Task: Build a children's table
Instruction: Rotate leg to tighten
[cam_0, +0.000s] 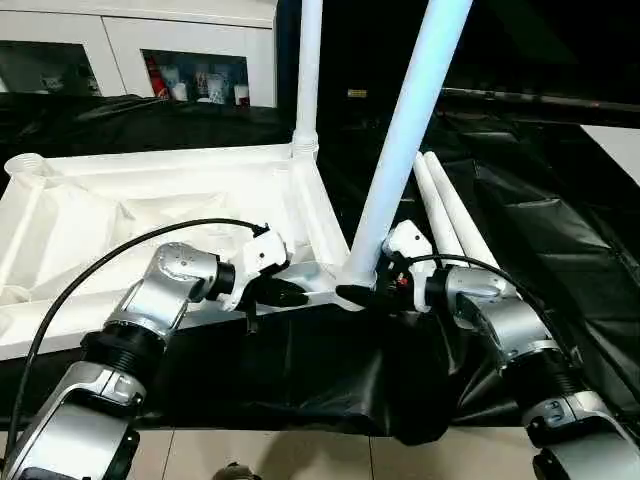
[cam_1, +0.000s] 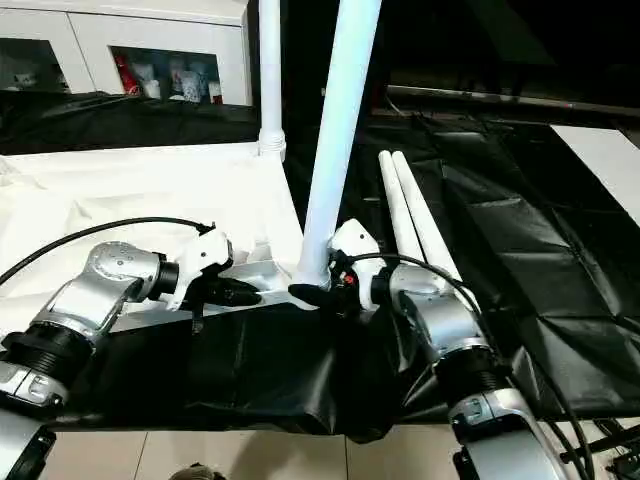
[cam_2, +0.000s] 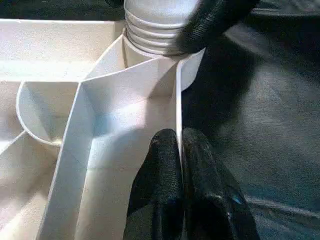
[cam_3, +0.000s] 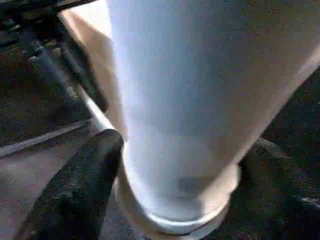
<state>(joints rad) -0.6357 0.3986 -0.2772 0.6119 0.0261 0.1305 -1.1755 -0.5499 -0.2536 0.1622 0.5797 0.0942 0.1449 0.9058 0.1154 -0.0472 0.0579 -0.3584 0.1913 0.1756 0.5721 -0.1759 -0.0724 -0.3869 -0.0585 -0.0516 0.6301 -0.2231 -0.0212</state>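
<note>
Nearest, the left gripper (cam_0: 290, 293) pinches the table top's (cam_0: 120, 215) near rim wall, seemingly to steady it. Beside it, the right gripper (cam_0: 362, 294) spans the leaning leg's (cam_0: 400, 150) base at the near corner socket, apparently seating it. Behind, two spare legs (cam_0: 450, 215) lie on black sheeting (cam_0: 560, 230); farther back, one fitted leg (cam_0: 309, 70) stands upright.

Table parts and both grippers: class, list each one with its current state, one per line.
Table top: upside down, ribs facing up.
Far leg: upright in far corner socket.
Near leg: tilted, base at near corner socket.
Two spare legs: lying side by side on the black sheet.
Left gripper: shut on table top's rim.
Right gripper: around near leg's base.
</note>
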